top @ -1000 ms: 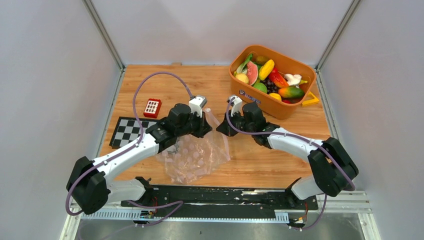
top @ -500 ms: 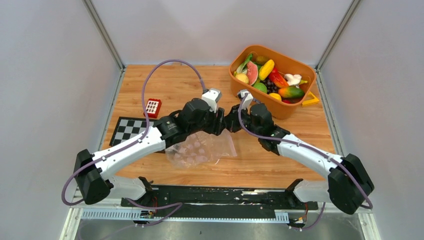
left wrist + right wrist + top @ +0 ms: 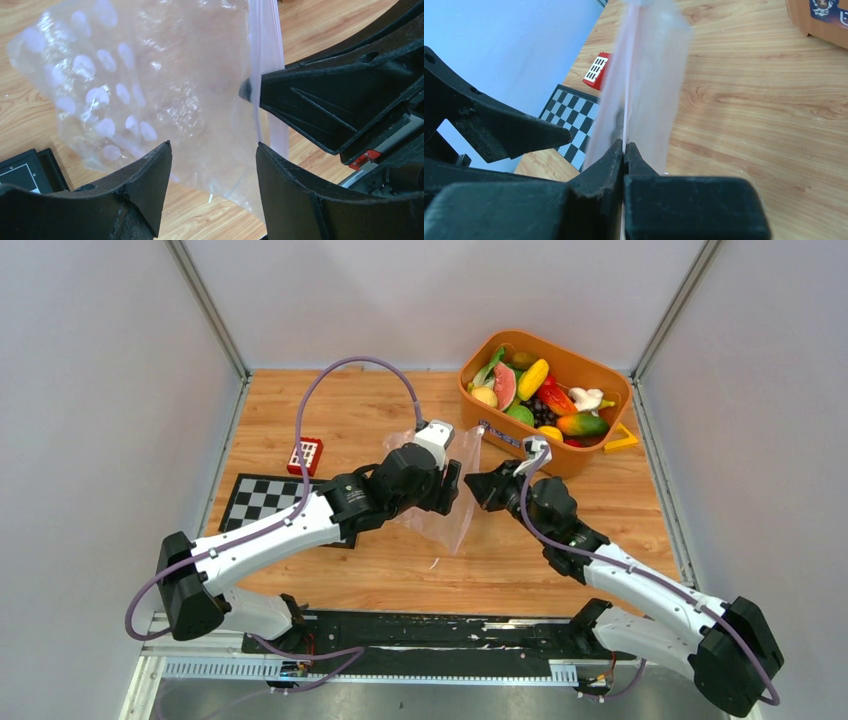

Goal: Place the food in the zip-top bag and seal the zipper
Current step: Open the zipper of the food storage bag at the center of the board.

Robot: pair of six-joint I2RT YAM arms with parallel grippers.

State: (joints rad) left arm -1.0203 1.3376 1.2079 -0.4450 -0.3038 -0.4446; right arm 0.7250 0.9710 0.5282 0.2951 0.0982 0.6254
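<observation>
My right hand (image 3: 624, 146) is clamped on the zipper (image 3: 630, 65), and the zip-top bag (image 3: 150, 75) hangs from that pinch above the worktop (image 3: 340, 410). My left hand (image 3: 212, 150) is open, the bag just ahead of its spread fingers. The food (image 3: 540, 395) sits in the orange basket (image 3: 560, 455) beyond my right hand.

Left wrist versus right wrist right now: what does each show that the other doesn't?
Only left wrist: the pale dots on the bag. Only right wrist: the red block and an orange basket corner. Both: the open left tool, gripping nothing, the right tool shut on the zipper, the bag hanging over the wooden table.
</observation>
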